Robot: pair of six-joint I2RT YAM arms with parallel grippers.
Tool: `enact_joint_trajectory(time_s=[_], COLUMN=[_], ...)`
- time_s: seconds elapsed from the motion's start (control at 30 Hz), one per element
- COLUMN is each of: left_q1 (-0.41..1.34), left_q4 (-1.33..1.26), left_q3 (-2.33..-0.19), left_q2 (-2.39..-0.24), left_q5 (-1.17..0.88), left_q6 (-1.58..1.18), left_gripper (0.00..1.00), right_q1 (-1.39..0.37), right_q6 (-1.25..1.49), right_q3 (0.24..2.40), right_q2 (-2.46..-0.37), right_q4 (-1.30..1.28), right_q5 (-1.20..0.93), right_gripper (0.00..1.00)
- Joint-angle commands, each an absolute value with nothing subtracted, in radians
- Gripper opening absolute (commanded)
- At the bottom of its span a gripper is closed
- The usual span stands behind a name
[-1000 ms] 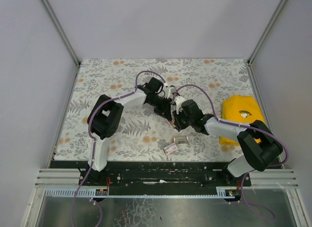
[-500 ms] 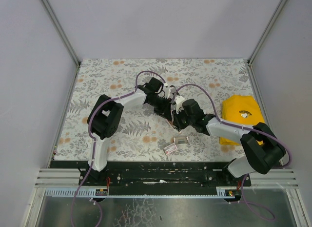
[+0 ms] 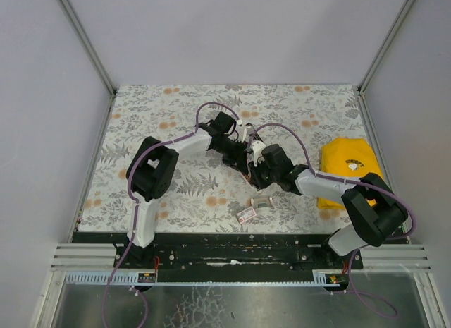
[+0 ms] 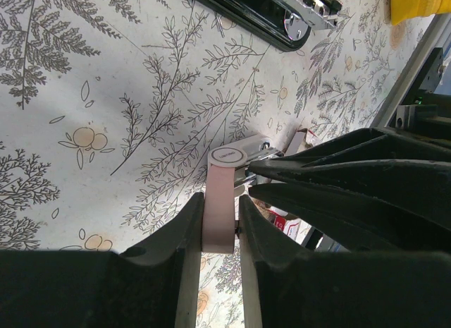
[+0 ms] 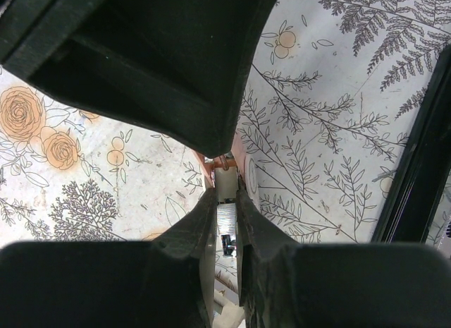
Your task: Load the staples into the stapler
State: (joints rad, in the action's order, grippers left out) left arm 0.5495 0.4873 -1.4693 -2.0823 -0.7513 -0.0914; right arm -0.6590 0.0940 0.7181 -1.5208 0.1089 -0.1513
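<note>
Loading is not yet done, judged from the present layout. The black stapler (image 4: 271, 16) lies on the desk (image 4: 106, 95) with its bright metal magazine exposed alongside the black body, so it appears opened for filling. No staples can be made out in it. It is apart from both claws, and in the overhead view it is largely hidden under the right arm. The left claw (image 4: 220, 201) is closed across a small pink stapler, held clear of the desk on the near side of the black stapler. The right claw (image 5: 225, 192) meets it head-on from the black stapler's side. Its fingers are nearly together and pinch a pale piece (image 5: 225, 183) at the mouth of the pink stapler. Whether this is the staple strip or an inner tray cannot be told. What is left, in my judgement: seat the strip in the magazine, and close the pink stapler. Both arms reach forward and inward, wrists converging above the stapler. Two small carton pieces (image 3: 261, 202) lie nearer the arm bases than the stapler, and a yellow cloth (image 3: 349, 169) lies well to its right.
</note>
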Motion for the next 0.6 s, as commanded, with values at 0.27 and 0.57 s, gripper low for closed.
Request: enact_joint_trajectory(time_s=[0.27,0.57], left_q1=[0.560,0.560], left_q4=[0.529,0.535], left_q3=[-1.486,-1.488], left_q2=[-2.095,-2.097], left_q5=[-0.752,-0.751], left_q6=[-0.075,-0.072], left_gripper=[0.00,0.00], right_q1=[-0.673,-0.673], right_q6=[0.075,0.063], right_q3=[0.754,0.755], right_q2=[-1.513,-1.461], right_q4=[0.106,0.082], right_q5=[-0.137,-0.137], right_gripper=[0.18,0.18])
